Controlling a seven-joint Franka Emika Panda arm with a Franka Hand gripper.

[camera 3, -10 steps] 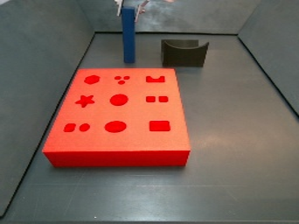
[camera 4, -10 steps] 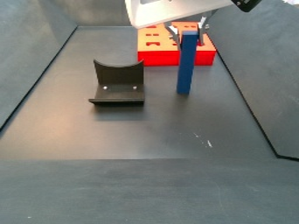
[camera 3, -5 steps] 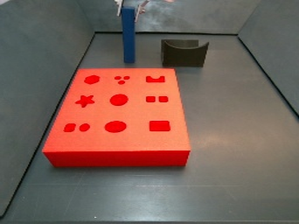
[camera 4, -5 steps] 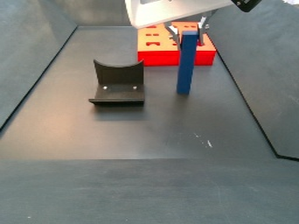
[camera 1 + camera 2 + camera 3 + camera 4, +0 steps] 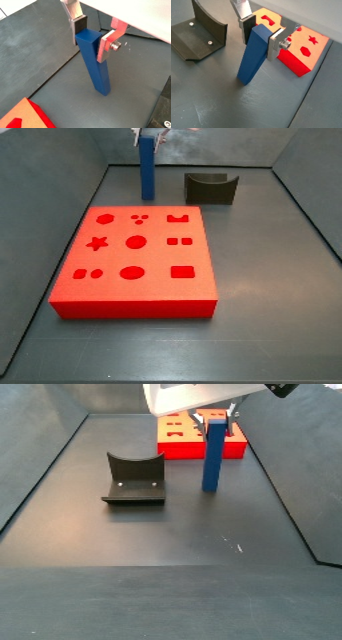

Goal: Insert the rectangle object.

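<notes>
The rectangle object, a slim blue bar, stands upright on the grey floor behind the red board; its foot rests on the floor. It also shows in a side view and in both wrist views. My gripper hangs over it, and its silver fingers flank the bar's top end, pads against both sides. The red board has several shaped holes, including a rectangular one, and lies a short way from the bar.
A dark grey block with a curved notch stands on the floor beside the bar, also in a side view and a wrist view. Grey walls enclose the floor on all sides.
</notes>
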